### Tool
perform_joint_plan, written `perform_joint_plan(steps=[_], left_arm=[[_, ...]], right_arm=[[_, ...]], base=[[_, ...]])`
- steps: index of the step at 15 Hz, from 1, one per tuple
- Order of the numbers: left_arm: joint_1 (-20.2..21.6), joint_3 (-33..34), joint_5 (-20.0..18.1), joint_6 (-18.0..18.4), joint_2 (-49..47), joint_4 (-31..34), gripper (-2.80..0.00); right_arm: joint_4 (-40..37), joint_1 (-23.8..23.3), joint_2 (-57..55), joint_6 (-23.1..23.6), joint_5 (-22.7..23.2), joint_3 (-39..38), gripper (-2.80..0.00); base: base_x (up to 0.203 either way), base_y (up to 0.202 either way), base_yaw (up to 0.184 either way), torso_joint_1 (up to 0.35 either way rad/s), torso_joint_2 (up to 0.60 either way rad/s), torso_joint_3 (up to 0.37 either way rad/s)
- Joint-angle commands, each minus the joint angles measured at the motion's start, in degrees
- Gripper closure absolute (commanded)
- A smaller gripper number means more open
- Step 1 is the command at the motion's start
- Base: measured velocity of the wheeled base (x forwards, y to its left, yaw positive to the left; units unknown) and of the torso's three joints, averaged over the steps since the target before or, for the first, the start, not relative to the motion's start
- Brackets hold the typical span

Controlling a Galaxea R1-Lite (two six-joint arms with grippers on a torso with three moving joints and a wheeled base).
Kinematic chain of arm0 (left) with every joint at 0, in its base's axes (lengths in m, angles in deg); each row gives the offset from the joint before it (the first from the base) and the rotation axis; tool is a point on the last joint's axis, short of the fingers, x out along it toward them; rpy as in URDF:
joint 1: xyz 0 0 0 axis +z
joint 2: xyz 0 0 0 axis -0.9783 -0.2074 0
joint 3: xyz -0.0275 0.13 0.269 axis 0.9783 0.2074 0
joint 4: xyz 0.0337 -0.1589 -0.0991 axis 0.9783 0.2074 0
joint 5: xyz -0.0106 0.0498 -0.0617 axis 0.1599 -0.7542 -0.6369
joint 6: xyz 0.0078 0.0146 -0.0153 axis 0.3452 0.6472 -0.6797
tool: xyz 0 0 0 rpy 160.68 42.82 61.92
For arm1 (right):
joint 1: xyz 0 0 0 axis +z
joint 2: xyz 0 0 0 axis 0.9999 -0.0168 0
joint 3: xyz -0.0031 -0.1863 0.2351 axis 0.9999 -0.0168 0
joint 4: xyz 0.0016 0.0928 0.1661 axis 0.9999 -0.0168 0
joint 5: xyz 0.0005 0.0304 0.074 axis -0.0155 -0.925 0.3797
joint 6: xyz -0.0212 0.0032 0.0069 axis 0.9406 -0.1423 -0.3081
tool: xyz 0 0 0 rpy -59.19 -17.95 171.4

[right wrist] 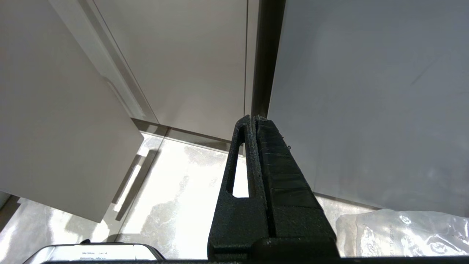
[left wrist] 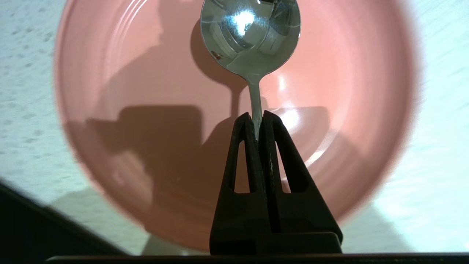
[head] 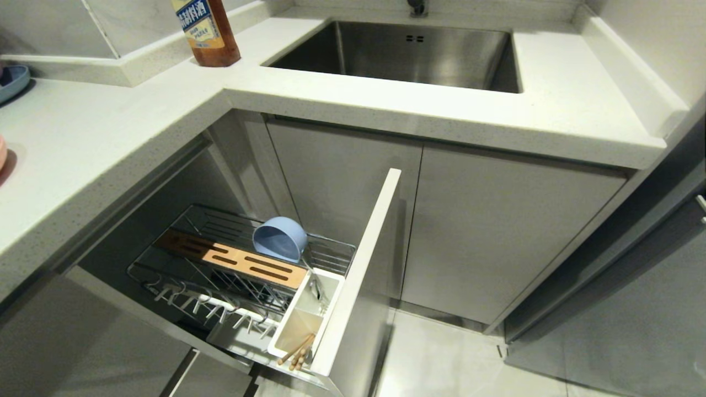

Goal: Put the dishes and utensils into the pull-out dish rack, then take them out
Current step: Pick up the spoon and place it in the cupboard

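My left gripper (left wrist: 257,114) is shut on the thin handle of a silver spoon (left wrist: 250,33), whose bowl points away from the wrist. The spoon hangs over a round pink dish (left wrist: 121,91) on the speckled white counter; whether it is the plate or a bowl I cannot tell. The arm is outside the head view. The pull-out dish rack (head: 242,259) stands open below the counter. A light-blue bowl (head: 279,238) lies on its side in it behind the wooden strip. Chopsticks (head: 298,351) and a silver utensil (head: 317,291) stand in the white cup (head: 291,330). My right gripper (right wrist: 253,118) is shut and empty, parked low by the cabinet fronts.
A steel sink (head: 408,52) is set in the white counter (head: 110,138), with an amber bottle (head: 207,30) at the back corner. A darker blue plate (head: 11,82) and a pink edge (head: 2,157) sit at the far left. A clear plastic bag (right wrist: 403,234) lies on the floor.
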Motion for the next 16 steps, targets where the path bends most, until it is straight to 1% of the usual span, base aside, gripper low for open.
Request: perform_joint_plan(steps=[1, 3, 4, 6, 8, 9, 11, 14, 16], left_arm=[[-1.5, -0.6, -0.2, -3.4, 2.6, 0.1, 0.00], [-5.2, -0.6, -0.1, -10.0, 5.3, 0.1, 0.00], [-7.7, -0.6, -0.1, -13.6, 6.6, 0.2, 0.00], [-14.4, -0.6, 0.0, -20.0, 9.3, 0.7, 0.00], [-22.0, -0.6, 0.2, -24.3, 12.0, 2.4, 0.00], [-25.8, -0.5, 0.2, -25.3, 13.4, 4.3, 0.00], [-33.6, -0.4, 0.2, -26.3, 15.9, 8.5, 0.00], [-44.6, 0.6, 0.6, -26.4, 18.7, 15.3, 0.00], [-51.3, 2.0, 2.1, -26.2, 19.3, 19.7, 0.00]], right_arm=[[0.0, 0.0, 0.0, 0.0, 0.0, -0.1, 0.00], [0.0, 0.0, 0.0, 0.0, 0.0, -0.1, 0.00], [0.0, 0.0, 0.0, 0.0, 0.0, -0.1, 0.00], [0.0, 0.0, 0.0, 0.0, 0.0, -0.1, 0.00], [0.0, 0.0, 0.0, 0.0, 0.0, -0.1, 0.00], [0.0, 0.0, 0.0, 0.0, 0.0, -0.1, 0.00], [0.0, 0.1, 0.0, 0.0, 0.0, -0.1, 0.00], [0.0, 0.0, 0.0, 0.0, 0.0, -0.1, 0.00], [0.0, 0.1, 0.0, 0.0, 0.0, -0.1, 0.00]], base=[[0.000, 0.000, 0.000, 0.000, 0.00, 0.000], [0.000, 0.000, 0.000, 0.000, 0.00, 0.000], [0.000, 0.000, 0.000, 0.000, 0.00, 0.000], [0.000, 0.000, 0.000, 0.000, 0.00, 0.000], [0.000, 0.000, 0.000, 0.000, 0.00, 0.000], [0.000, 0.000, 0.000, 0.000, 0.00, 0.000], [0.000, 0.000, 0.000, 0.000, 0.00, 0.000], [0.000, 0.000, 0.000, 0.000, 0.00, 0.000], [0.000, 0.000, 0.000, 0.000, 0.00, 0.000]])
